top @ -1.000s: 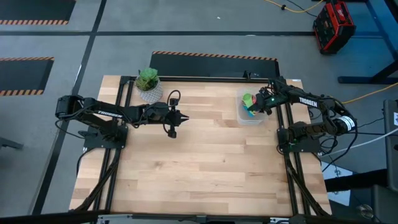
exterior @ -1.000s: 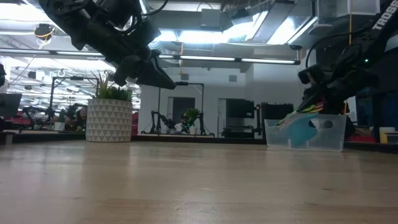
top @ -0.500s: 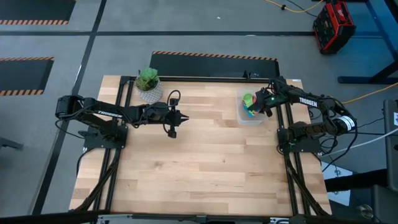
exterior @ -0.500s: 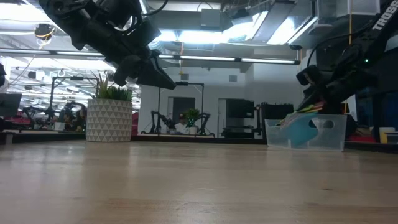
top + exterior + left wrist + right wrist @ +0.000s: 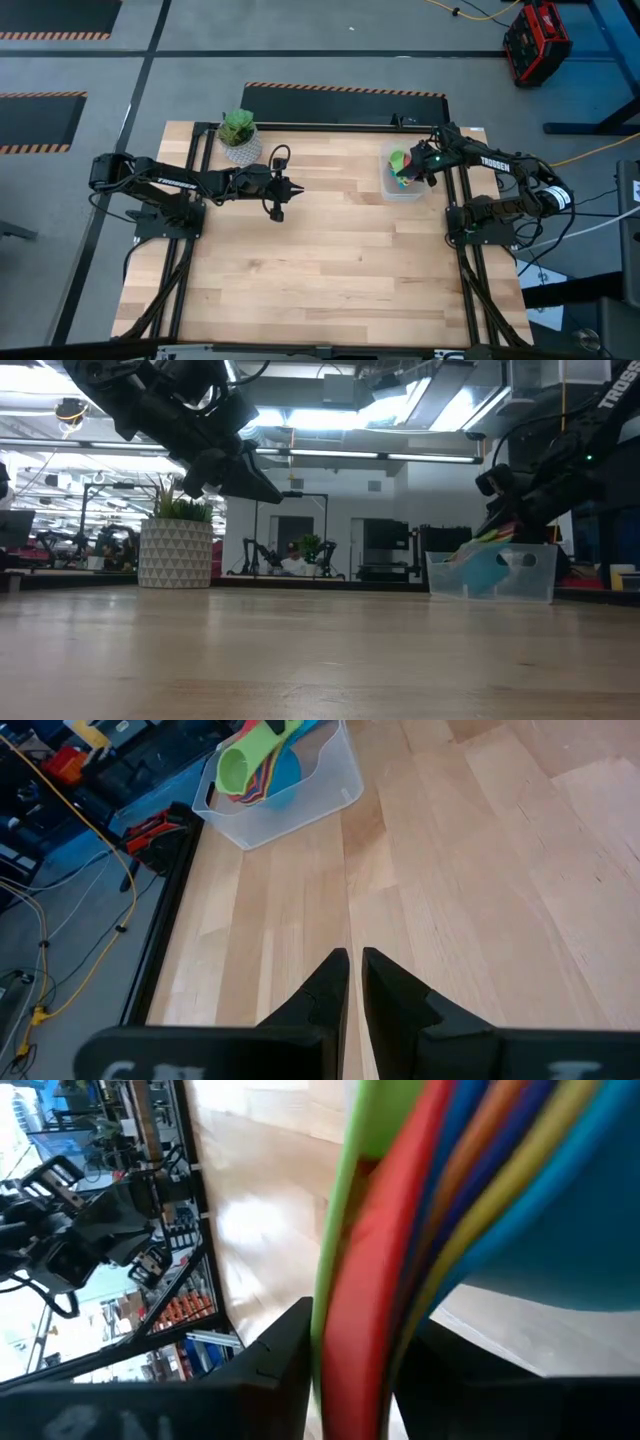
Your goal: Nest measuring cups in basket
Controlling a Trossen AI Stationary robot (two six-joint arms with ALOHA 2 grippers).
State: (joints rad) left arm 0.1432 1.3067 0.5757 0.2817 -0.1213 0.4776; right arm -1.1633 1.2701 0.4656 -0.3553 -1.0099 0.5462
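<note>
The measuring cups [image 5: 401,166] are nested in one stack, green on top, then red, orange, yellow and blues. Their bowls sit inside the clear basket [image 5: 405,188] at the table's far right, and also show in the low view [image 5: 488,568] and the left wrist view [image 5: 248,765]. My right gripper [image 5: 414,170] is over the basket, shut on the stack's handles. My left gripper [image 5: 298,187] is shut and empty. It hovers above the table left of centre, pointing toward the basket [image 5: 290,805]. My right gripper pinches the stacked flat handles [image 5: 375,1250] between its two fingers [image 5: 285,1355], all layers together. It comes from the table's right, slanting down. The stack is tilted with its handles up [image 5: 494,532] and its bowls down inside the basket.
A green plant in a white patterned pot [image 5: 238,135] stands at the far left of the table, behind my left arm. Bare wooden table top [image 5: 330,270] spreads between the arms and toward the near edge.
My right gripper has edged slightly toward the table's left over the basket, still shut on the handles. The stack has stayed in the basket.
</note>
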